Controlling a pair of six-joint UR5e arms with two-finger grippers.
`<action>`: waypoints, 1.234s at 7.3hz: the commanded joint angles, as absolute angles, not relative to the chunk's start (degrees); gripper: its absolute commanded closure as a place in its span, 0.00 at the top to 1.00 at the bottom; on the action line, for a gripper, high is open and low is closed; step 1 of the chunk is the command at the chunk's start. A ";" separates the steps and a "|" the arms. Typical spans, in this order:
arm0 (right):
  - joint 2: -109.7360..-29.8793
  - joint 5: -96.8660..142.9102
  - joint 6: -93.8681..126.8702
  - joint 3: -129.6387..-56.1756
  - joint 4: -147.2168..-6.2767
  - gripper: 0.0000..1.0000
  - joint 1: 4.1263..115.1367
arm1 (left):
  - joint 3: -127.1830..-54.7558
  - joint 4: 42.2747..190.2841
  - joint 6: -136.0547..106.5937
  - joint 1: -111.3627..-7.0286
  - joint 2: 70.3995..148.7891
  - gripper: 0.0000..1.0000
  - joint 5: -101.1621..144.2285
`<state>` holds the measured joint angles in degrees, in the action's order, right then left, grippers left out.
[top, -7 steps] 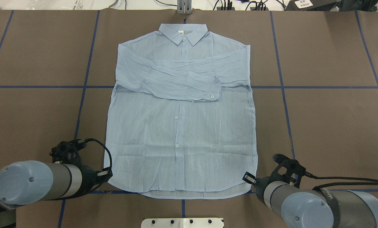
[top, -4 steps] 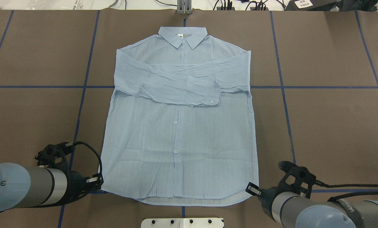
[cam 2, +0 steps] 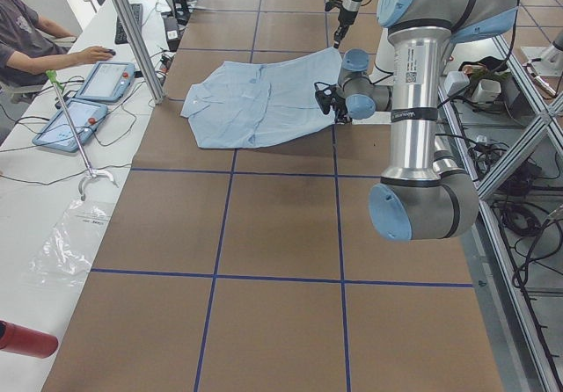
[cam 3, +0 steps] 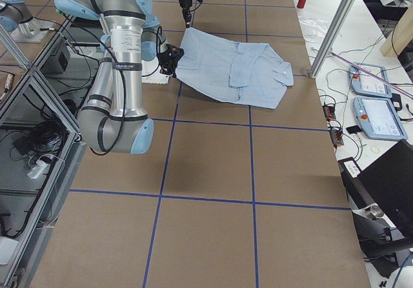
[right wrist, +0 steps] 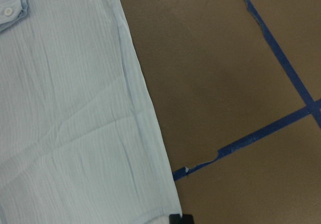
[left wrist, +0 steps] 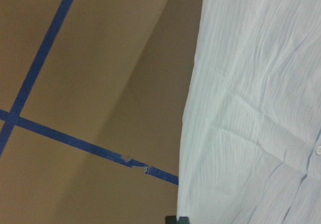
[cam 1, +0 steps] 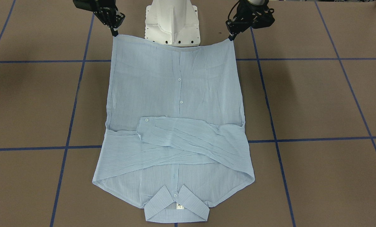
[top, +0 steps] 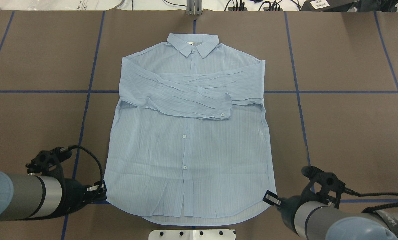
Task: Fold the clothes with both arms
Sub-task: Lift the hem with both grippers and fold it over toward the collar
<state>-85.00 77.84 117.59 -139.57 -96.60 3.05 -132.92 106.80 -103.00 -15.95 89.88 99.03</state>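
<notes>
– At the robot's end of the table [top: 345, 133], is it holding the shirt [top: 188, 143] or only standing beside it?

– Holding it, I'd say. The left pincer [cam 1: 230, 38] is nipped together on one corner of the hem [cam 1: 172, 44], and the right pincer [cam 1: 114, 33] on the other. The hem runs nearly straight between them and crosses in front of the white base [cam 1: 172, 19], so that edge looks lifted.

– And the rest of it?

– Flat on the table, buttons up. Both sleeves [top: 185, 93] are crossed over the chest, and the collar [top: 192, 41] is at the far end, away from the robot.

– So which way does it lie from the pincers?

– Straight ahead of them. Its long line runs from the hem at the robot out to the collar, square to the line between the two pincers. Neither arm is nearer, because each has its own corner and they sit about level.

– Then the fold goes forward?

– That's my guess: both corners carried together toward the collar. If one arm runs ahead, I'd expect the thin cloth to skew.
</notes>
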 commanded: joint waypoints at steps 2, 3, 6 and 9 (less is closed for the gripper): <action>-75.35 79.09 117.16 -136.77 -98.68 0.00 19.19 | -121.01 103.72 -86.01 -36.40 104.96 0.00 102.99; -72.36 82.32 115.42 -134.15 -99.22 0.00 25.77 | -115.20 103.89 -84.13 -40.65 108.07 0.00 105.27; -67.26 88.15 105.93 -123.01 -99.41 0.00 40.57 | -102.70 105.02 -80.68 -52.18 116.34 0.00 111.85; -56.97 88.07 100.66 -102.54 -95.40 0.00 44.64 | -84.80 117.45 -80.95 -53.26 122.67 0.00 111.53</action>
<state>-60.05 88.07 103.25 -111.04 -98.51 43.34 -93.45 110.91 -80.80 -52.64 119.78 111.51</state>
